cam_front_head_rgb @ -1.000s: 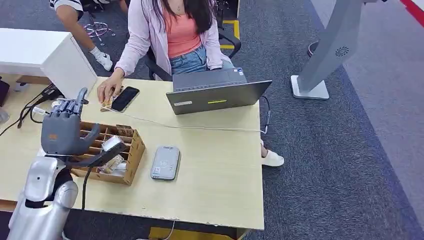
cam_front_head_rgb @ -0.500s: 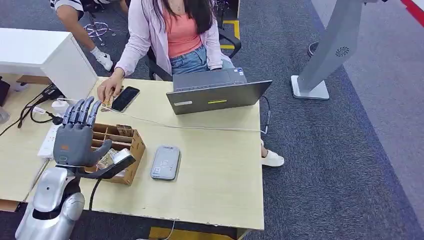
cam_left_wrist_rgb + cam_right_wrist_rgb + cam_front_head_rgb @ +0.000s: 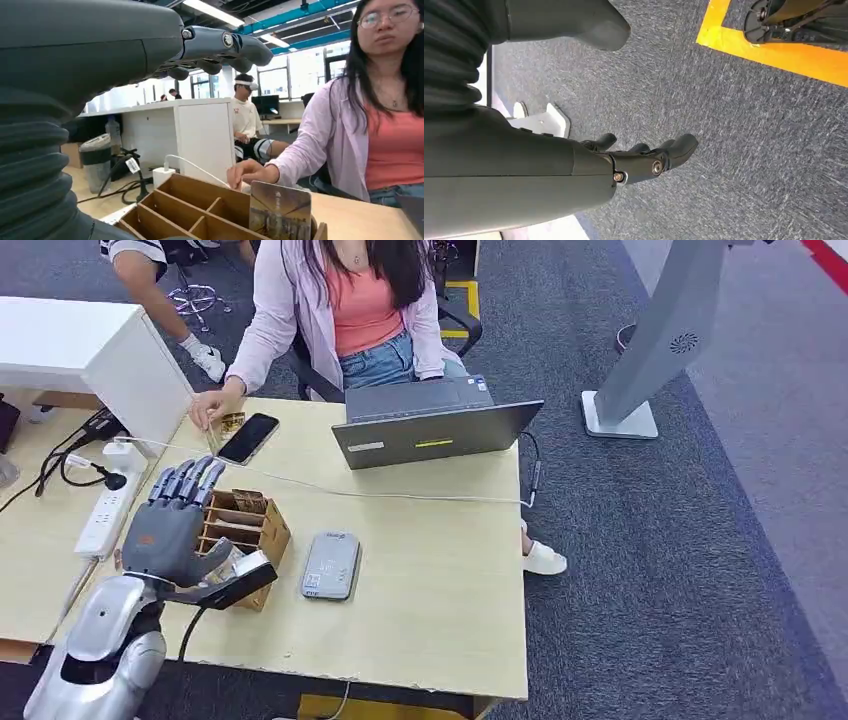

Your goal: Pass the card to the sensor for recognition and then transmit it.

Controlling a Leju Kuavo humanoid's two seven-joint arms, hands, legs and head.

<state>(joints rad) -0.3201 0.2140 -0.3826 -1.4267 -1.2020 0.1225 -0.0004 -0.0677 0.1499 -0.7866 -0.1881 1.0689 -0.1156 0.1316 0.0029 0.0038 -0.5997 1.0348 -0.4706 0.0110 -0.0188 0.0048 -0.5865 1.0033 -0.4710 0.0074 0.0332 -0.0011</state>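
Bare tabletop [image 3: 440,580]: right of the sensor [image 3: 331,565], up to the cable [image 3: 400,494] and laptop [image 3: 432,428]. Obstacles at left: divider box [image 3: 243,525] under the left hand [image 3: 170,530], power strip [image 3: 108,508], phone [image 3: 248,437], person's hand [image 3: 205,408]. A card [image 3: 280,210] stands upright in the box.

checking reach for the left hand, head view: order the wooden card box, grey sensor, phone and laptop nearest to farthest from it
1. Wooden card box: right under the left hand.
2. Grey sensor: on the table just past the box, to the right.
3. Phone: far edge, by the person's hand.
4. Laptop: far right.
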